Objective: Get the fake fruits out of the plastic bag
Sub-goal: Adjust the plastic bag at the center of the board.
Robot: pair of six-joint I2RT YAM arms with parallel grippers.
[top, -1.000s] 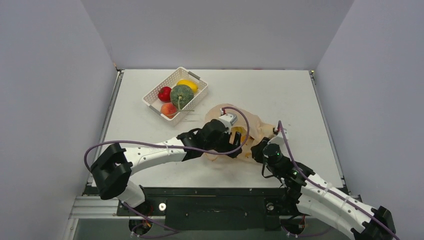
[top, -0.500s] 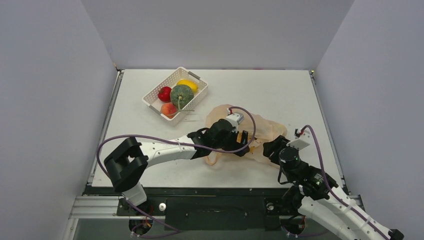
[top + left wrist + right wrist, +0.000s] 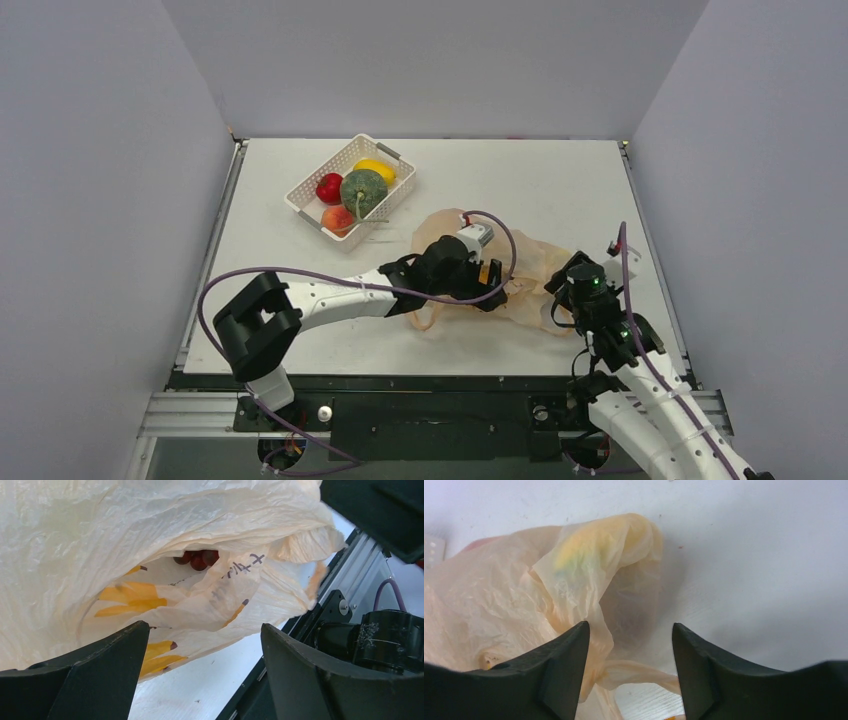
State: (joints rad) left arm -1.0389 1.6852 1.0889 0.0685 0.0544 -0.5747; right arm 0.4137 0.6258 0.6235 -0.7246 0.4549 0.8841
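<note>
At the mouth of the bag [image 3: 150,530], left gripper [image 3: 203,630] and right gripper [image 3: 630,630] both gape empty; I'd ease the left deeper toward the grapes [image 3: 197,558].

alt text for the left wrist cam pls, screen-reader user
The crinkly pale-orange plastic bag fills the view, its mouth gaping toward the camera with a dark grape bunch visible deep inside. The left claw stands open before the mouth, holding nothing. Yellow shapes show through the film.

Left arm [image 3: 330,298] and right arm [image 3: 650,430]: white shells, black joints, purple cable [image 3: 300,274] along each; pincer fingers [image 3: 90,680] matte black, wedge-shaped.
</note>
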